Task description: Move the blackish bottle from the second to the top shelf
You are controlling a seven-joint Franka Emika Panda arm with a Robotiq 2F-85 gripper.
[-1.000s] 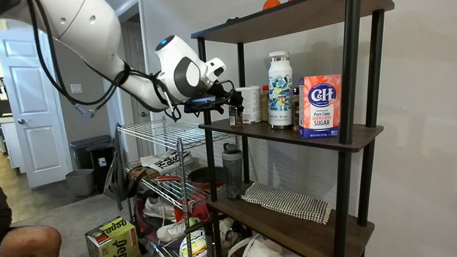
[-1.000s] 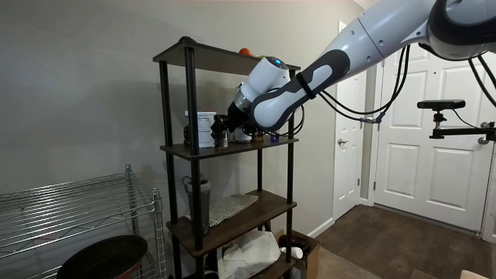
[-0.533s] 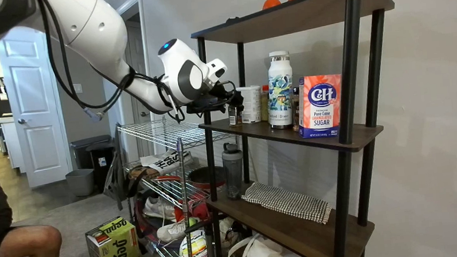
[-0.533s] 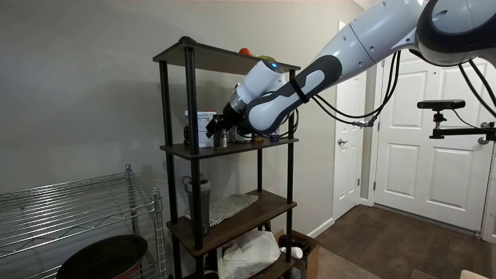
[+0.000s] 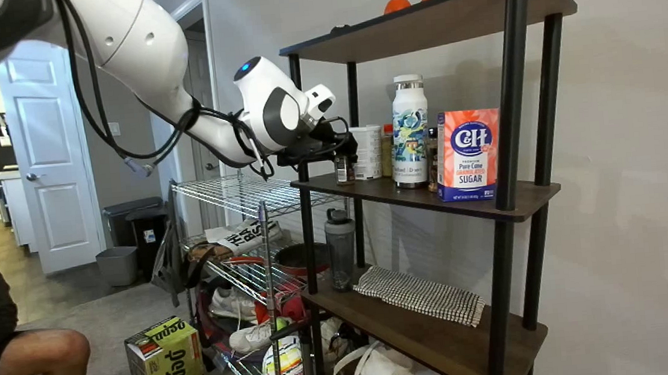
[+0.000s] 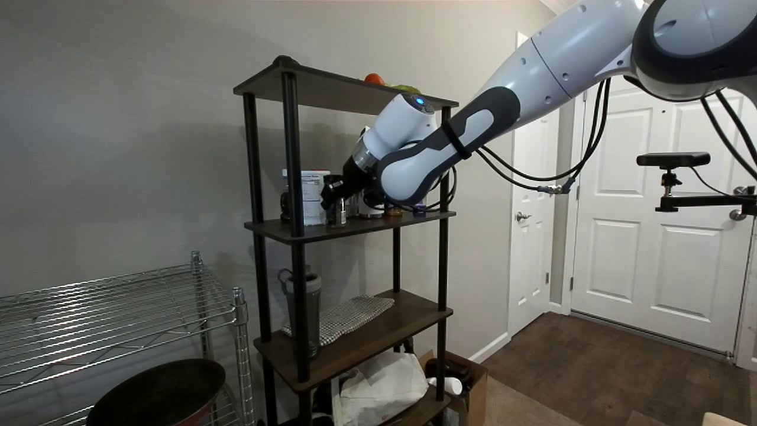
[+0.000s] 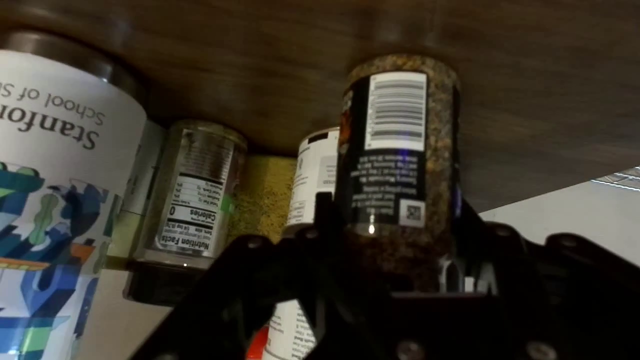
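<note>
- One blackish bottle (image 7: 398, 159), small, cylindrical, clear-walled.
- Black label (image 7: 385, 175) covers much of the visible side: white barcode panel (image 7: 396, 111) near the base, rows of pale fine print next, then a small QR square (image 7: 412, 213). Print reads upside down in wrist view.
- Orange-red patch at the label's edge; too little shows to say what it is.
- Contents: coarse speckled grains (image 7: 441, 160), brown and tan, showing beside the label and around the base.
- Top end sits dark between the jaws; cap detail hidden.
- Jaws: pinching the bottle, one finger against each side per wrist view.
- Location: second shelf (image 5: 373, 187) from the top, upright, base on the board, at the end away from the sugar box (image 5: 469, 154). White canister (image 5: 369, 153) just beside; can't tell if touching.
- Top shelf (image 5: 435, 27) holds round orange-red items (image 5: 396, 5).
</note>
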